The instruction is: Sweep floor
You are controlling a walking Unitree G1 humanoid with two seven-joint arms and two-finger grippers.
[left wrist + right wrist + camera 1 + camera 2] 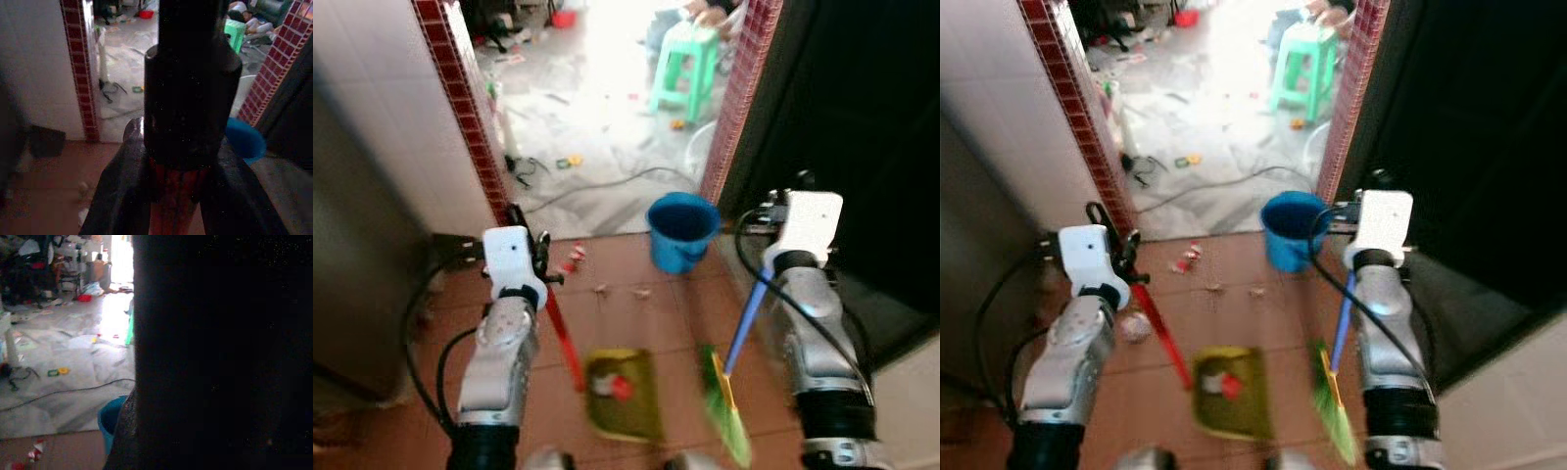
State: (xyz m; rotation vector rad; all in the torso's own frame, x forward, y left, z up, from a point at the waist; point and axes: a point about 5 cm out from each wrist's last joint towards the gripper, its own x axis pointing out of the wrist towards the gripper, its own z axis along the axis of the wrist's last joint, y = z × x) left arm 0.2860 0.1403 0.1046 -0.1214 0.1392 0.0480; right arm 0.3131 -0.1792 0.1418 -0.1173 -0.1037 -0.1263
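Litter (603, 288) lies on the tiles ahead of the dustpan (626, 394), whose red handle the left gripper (178, 196) clamps, while the broom (728, 411) hangs from the right gripper (766, 279), grip unclear.

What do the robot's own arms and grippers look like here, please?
Both arms are silver metal with rounded segments and a dark band near the base. Each ends in a boxy white wrist housing: left arm, right arm. Black cables loop from each housing down along the arm. The left gripper has long black fingers; the right wrist view is partly blocked by a dark close-up shape.
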